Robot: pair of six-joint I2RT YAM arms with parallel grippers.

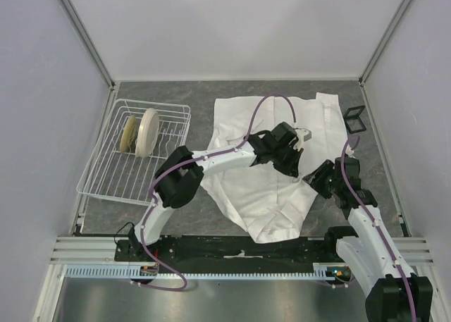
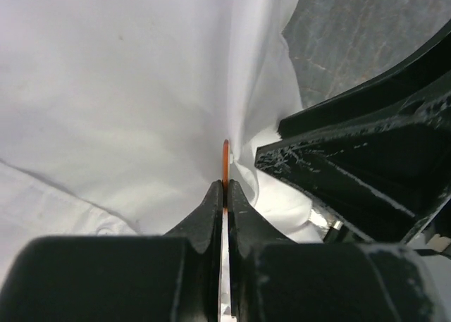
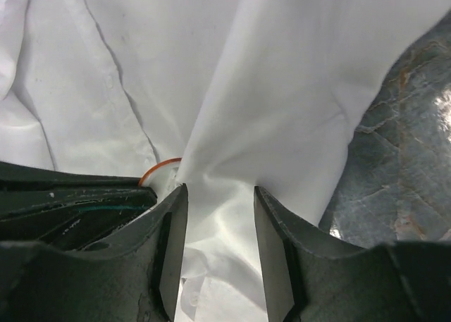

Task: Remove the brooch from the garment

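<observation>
Had left end effector pinched tight on the brooch rim, at a raised fold of the garment; right end effector spread, straddling cloth just beside. Figured on clamping that cloth first, then pulling straight off, gently.

Soft, even light from above fills the overhead view. The garment reads bright, almost washed out, its folds pale grey. Shadows on the desk around the garment are faint. In the wrist views the cloth and the brooch edge are sharp, the near left tool body blurs, and glare glints on the desk right of the garment.
</observation>
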